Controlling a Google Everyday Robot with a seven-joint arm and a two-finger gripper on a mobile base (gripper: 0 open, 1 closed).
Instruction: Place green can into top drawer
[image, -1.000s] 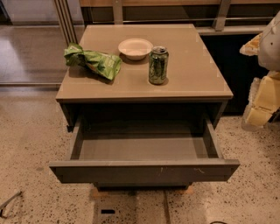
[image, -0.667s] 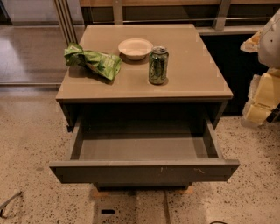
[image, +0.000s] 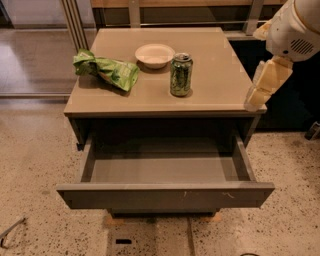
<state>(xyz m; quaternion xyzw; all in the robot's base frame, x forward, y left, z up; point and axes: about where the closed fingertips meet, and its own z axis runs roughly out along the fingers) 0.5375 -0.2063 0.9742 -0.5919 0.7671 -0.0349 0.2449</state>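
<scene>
Green can (image: 181, 75) stands upright on the bench (image: 220, 75), a little back from the front edge and near the middle, well to the left of the tool (image: 256, 98). The tool hangs at the bench's right front corner, lower in view than the can's top, its pale cream parts slanting down from the white arm (image: 297, 30) that enters from the upper right. Bare bench top lies between the two, and nothing touches the can. The tool is fully open; it carries nothing that can be seen.

A second ago the tool sat farther right, off the bench and over the dark area beside it; now it has come leftward and overlaps the corner. The can, the white bowl (image: 155, 54) just behind it to the left and the bright green snack bag (image: 107, 71) farther left have not shifted. The top drawer (image: 165, 196) remains pulled out below the bench top, its grey inside bare.

The can is dark green with a mottled lighter pattern, and its silver top shows a pull tab
</scene>
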